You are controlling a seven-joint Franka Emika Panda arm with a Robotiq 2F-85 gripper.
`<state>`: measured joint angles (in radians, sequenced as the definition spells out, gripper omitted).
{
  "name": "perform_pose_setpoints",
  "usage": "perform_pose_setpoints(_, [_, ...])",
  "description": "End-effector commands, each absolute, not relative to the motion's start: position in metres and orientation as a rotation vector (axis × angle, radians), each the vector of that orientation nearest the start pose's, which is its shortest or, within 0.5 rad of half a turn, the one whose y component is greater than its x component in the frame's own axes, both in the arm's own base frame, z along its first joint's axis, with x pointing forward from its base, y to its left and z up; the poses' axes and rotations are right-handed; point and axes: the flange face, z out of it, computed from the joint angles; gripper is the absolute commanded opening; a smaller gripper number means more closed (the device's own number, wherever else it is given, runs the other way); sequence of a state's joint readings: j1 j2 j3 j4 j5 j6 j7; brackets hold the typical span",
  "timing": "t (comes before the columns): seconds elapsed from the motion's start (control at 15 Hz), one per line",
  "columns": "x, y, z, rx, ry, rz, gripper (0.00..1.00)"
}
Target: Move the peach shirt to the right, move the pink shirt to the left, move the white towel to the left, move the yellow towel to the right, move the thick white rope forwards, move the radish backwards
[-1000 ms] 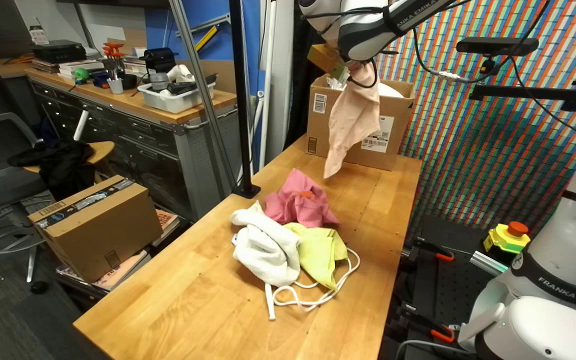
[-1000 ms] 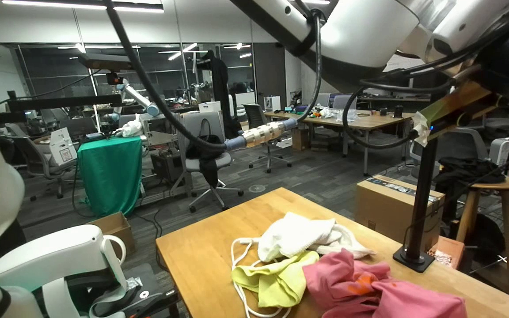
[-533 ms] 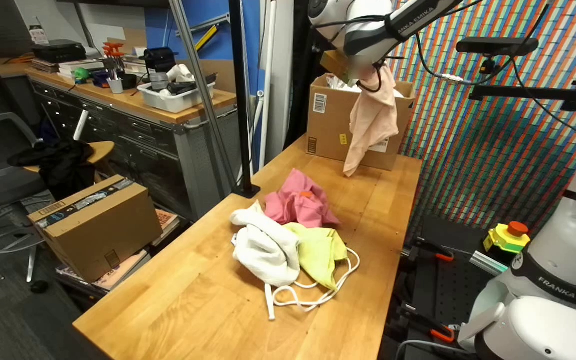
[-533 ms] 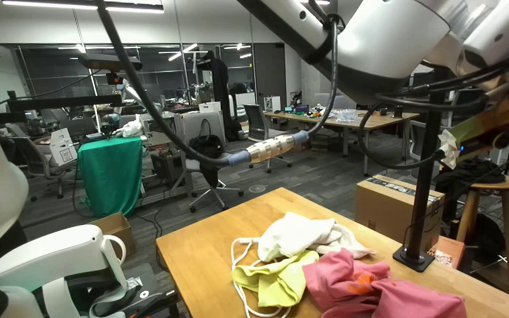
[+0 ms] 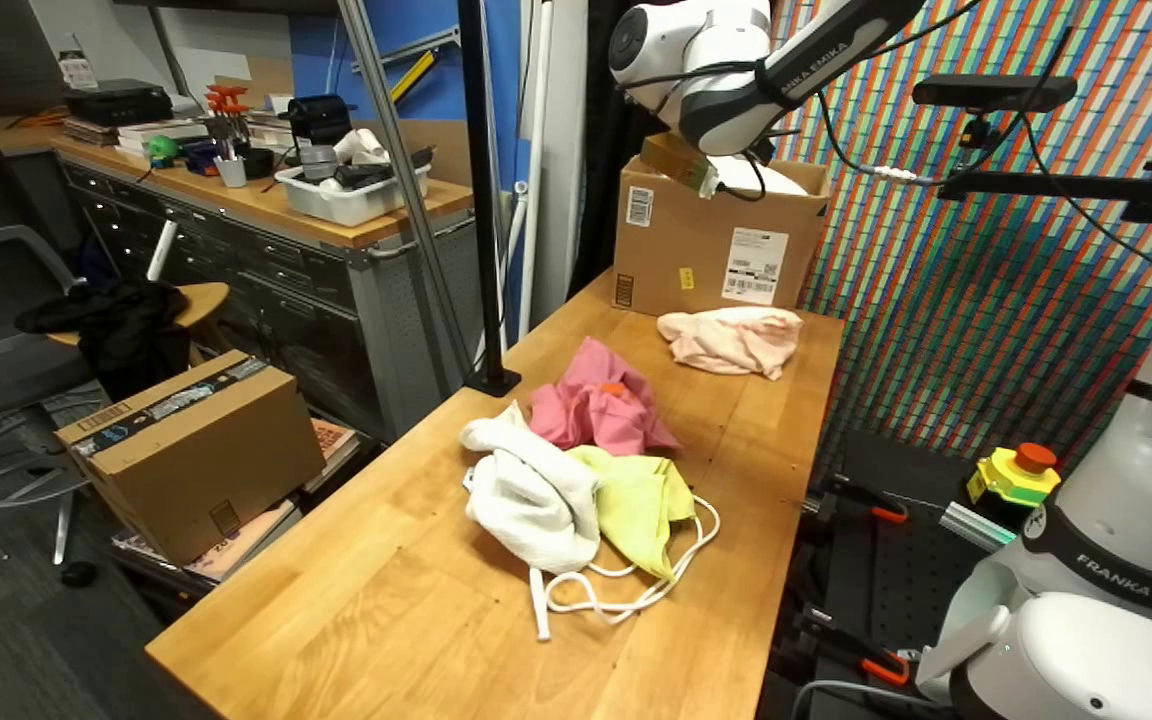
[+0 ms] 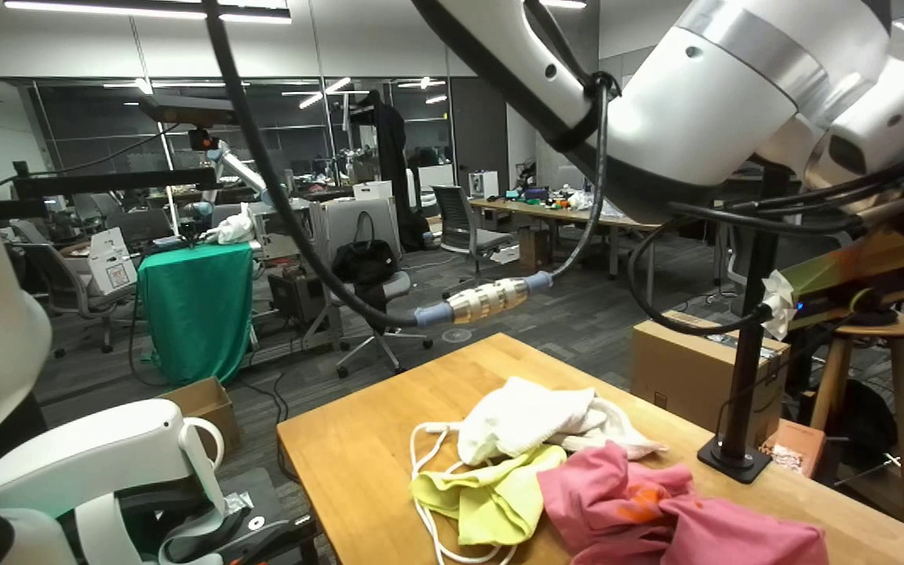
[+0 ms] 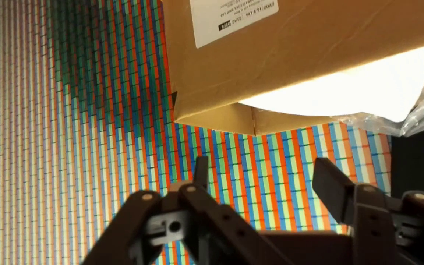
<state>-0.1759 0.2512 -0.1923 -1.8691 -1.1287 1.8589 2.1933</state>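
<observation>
The claw (image 7: 261, 175) is spread wide, nothing held, near a cardboard box (image 5: 686, 235); the peach shirt (image 5: 733, 342) is crumpled on the counter (image 5: 376, 600) just beside it. Because the thick white rope (image 5: 540, 606) is partly covered by the yellow towel (image 5: 638, 500), both could be dragged together.

You can count, on one bench (image 5: 386, 590), two shirts (one peach shirt (image 5: 733, 341), one pink shirt (image 5: 598, 408)), two towels (one white towel (image 5: 536, 503), one yellow towel (image 5: 636, 495)), one thick white rope (image 5: 634, 607) and one cardboard box (image 5: 676, 235), plus your one end effector (image 7: 262, 178).
</observation>
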Motion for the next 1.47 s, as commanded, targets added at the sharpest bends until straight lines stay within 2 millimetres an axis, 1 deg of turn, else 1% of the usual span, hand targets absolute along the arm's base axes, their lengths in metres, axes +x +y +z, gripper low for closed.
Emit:
perform_pose_setpoints(0.0, [0.561,-0.240,0.396,1.354,-1.772,0.789,1.00])
perform_pose_setpoints(0.07, [0.565,-0.222,0.390,1.418,-1.752,0.780,1.00])
perform_pose_setpoints(0.13, [0.568,-0.199,0.384,1.481,-1.728,0.778,1.00])
perform_pose_setpoints(0.27, [0.575,-0.148,0.370,1.608,-1.679,0.774,1.00])
perform_pose_setpoints(0.47, [0.583,-0.081,0.348,1.794,-1.586,0.769,1.00])
perform_pose_setpoints(0.6, [0.587,-0.044,0.332,1.923,-1.520,0.772,1.00])
perform_pose_setpoints(0.73, [0.590,-0.019,0.315,2.053,-1.463,0.774,1.00])
perform_pose_setpoints(0.8, [0.591,-0.012,0.304,2.117,-1.434,0.772,1.00])
perform_pose_setpoints(0.93, [0.593,-0.005,0.285,2.249,-1.390,0.768,1.00])
perform_pose_setpoints(1.07, [0.594,-0.007,0.262,2.377,-1.352,0.747,1.00])
perform_pose_setpoints(1.2, [0.594,-0.013,0.237,2.504,-1.307,0.713,1.00])
perform_pose_setpoints(1.4, [0.589,-0.024,0.201,2.674,-1.223,0.619,1.00])
